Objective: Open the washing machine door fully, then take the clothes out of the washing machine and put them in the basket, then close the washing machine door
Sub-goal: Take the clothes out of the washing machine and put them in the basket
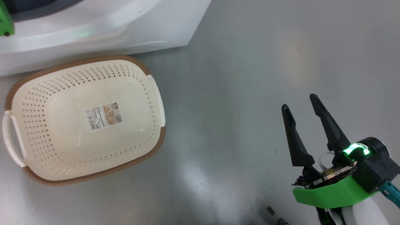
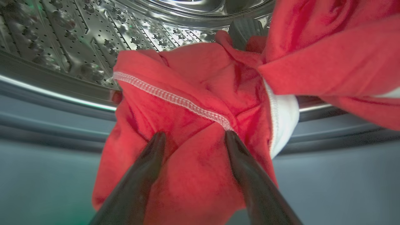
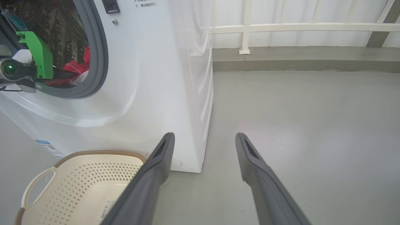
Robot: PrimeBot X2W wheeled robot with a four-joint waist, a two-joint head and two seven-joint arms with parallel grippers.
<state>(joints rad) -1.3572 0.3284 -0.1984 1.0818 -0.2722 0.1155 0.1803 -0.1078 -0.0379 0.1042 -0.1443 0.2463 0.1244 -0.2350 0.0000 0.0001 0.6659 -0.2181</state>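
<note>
Two fingers of my left gripper [image 2: 192,137] stand well apart, both tips pressed into the red clothes [image 2: 193,84]. Cloth bulges up between them. Whether it is actually gripped, I cannot tell. A white stitched seam runs across the fabric to the right fingertip, and white trim shows just right of it. The garments lie heaped at the near lip of the perforated steel drum [image 2: 78,40] and spill over the grey gasket [image 2: 47,131].

Right gripper [image 1: 299,102]: fingers wide apart, nothing between them, hanging above bare floor [image 1: 250,62], well to the right of everything else.

Washing machine [image 3: 150,78]: white, at far left. From the right wrist the red heap shows low inside its round opening, with my left arm's fingers reaching into it.

Basket [image 1: 78,61]: on the floor just in front of the machine, near its right corner. Cream, brown rim, a label sticker [image 1: 103,115] on its bottom.

Floor is smooth, glossy grey. A pale railing [image 3: 297,27] runs along the far side of the room.
</note>
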